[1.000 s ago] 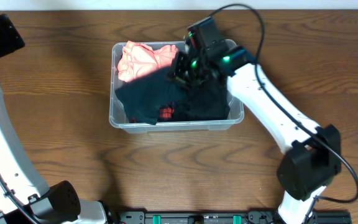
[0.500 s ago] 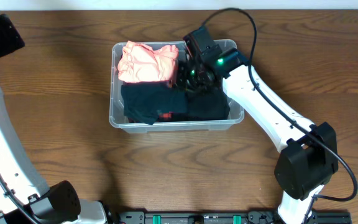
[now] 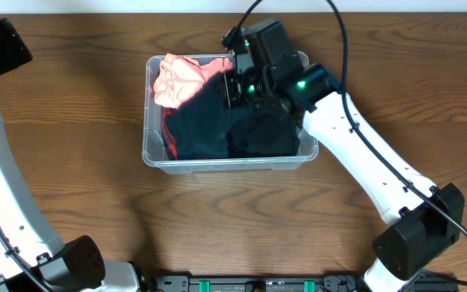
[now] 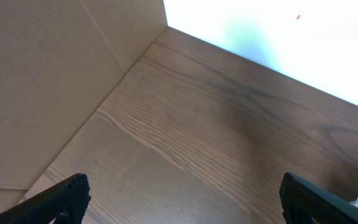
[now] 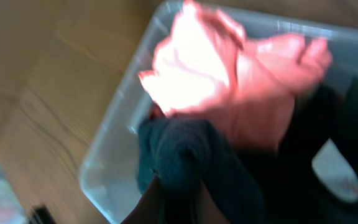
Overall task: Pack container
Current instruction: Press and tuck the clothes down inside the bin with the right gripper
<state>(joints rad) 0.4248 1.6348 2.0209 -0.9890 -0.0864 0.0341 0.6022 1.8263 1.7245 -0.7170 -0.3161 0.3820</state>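
I am in the packing step: the container sits at the middle of the far edge of the worktop, and it already has clothes in it. A pink cloth fills its far left corner and a dark cloth covers the rest. My right pincer is raised above the middle of the container, right on the dark cloth. In the right wrist view a bunch of dark cloth rises up close to the camera, so I think I am tucking or pulling it. That view is blurry, but the right pincer is clenched on the cloth. My left pincer is spread wide with nothing in it, over bare wood by the far left corner, well apart from the container. Next I think I need to push the dark cloth down flat so nothing sticks up over the rim, then lift the right arm straight up without dragging cloth out. The arm hides the far right corner of the container, and the clothes hide its bottom. I cannot tell how many dark pieces there are.
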